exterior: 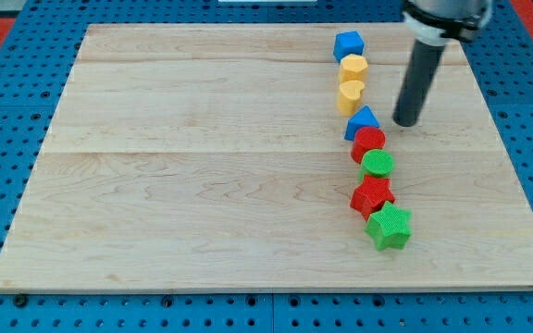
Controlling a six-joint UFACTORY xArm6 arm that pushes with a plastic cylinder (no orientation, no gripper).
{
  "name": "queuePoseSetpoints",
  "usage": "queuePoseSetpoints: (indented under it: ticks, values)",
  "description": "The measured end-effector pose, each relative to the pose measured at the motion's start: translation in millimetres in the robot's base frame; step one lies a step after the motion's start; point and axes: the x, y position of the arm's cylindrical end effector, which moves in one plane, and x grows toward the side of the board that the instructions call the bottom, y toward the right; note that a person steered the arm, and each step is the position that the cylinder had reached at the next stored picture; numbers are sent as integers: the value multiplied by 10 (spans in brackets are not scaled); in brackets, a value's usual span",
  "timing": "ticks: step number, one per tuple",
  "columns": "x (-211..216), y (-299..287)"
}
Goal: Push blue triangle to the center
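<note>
The blue triangle (361, 120) lies on the wooden board (202, 166), right of the board's middle, in a column of blocks. It touches a red block (368, 143) just below it and sits just under a yellow heart (351, 95). My tip (405, 122) is at the end of the dark rod, close to the triangle's right side, with a small gap between them.
The column runs from top to bottom: blue block (348, 45), yellow hexagon (353, 67), yellow heart, blue triangle, red block, green round block (377, 166), red star (372, 196), green star (389, 227). Blue pegboard surrounds the board.
</note>
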Motion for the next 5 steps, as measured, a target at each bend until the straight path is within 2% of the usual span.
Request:
queuePoseSetpoints:
  ticks: [2,5]
  values:
    - [-76,-756]
    - [-58,-867]
